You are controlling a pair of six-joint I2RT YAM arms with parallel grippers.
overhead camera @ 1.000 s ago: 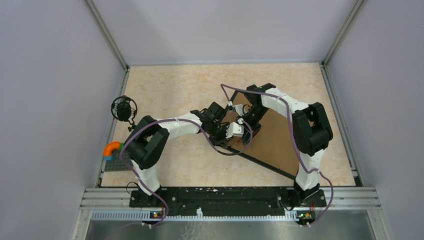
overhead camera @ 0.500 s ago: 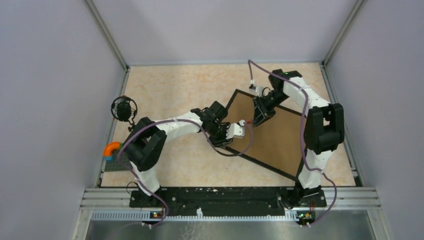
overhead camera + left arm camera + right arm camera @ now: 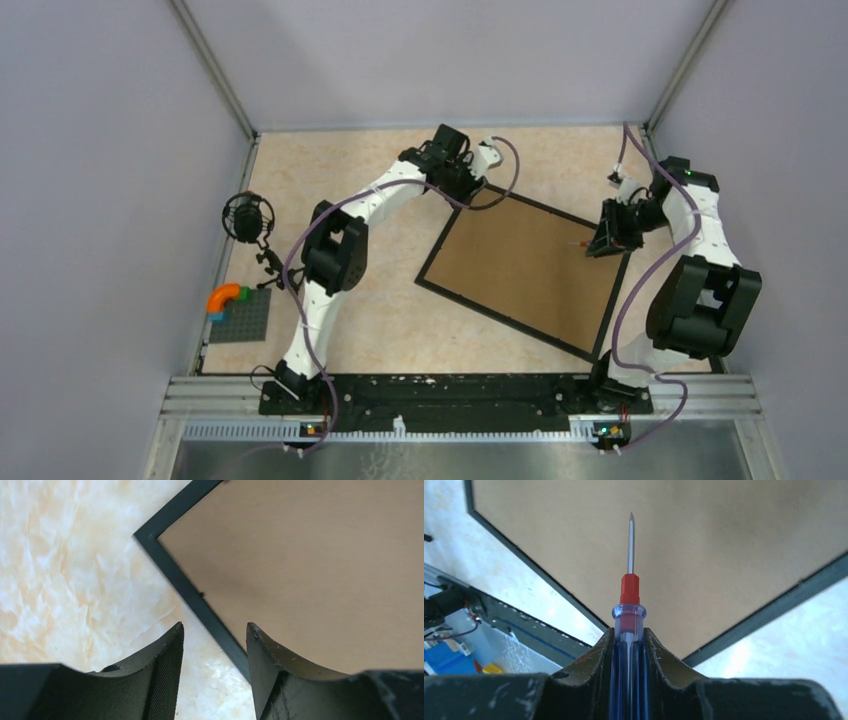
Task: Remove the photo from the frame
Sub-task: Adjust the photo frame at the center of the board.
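**A:** Where is the frame point(image 3: 525, 272)?

**B:** It lies flat on the tabletop point(image 3: 350, 190), right of the middle and turned at an angle. Its brown back point(image 3: 310, 560) faces up, and the top view shows the thin black rim all the way round.

**A:** And the photo?

**B:** It is hidden. Only the brown back faces the cameras, so none of the print shows.

**A:** What about the left gripper point(image 3: 215, 640)?

**B:** It is at the frame's far corner. Its fingers point(image 3: 162, 665) stand apart with nothing between them. In the wrist view the black rim runs down into that gap. I cannot tell how high the tips hang over it.

**A:** And the right gripper point(image 3: 629, 645)?

**B:** It is clamped on a screwdriver point(image 3: 629, 595) with a see-through blue handle and a red collar. Most of the handle is buried between the fingers. The thin shaft points out over the brown back near the frame's right edge, and I cannot tell whether the tip touches the board.

**A:** What of the surface and the room?

**B:** The top is marbled peach and cream, with pale lilac-grey walls point(image 3: 100, 200) on three sides. At the left edge stand a round black device on a small stand point(image 3: 247, 217) and a grey baseplate point(image 3: 245, 318) with an orange arch point(image 3: 222, 296). The bricks beside the arch are too small to name. The right wrist view also catches a dark rail point(image 3: 524, 625) and some blurred blue shapes.
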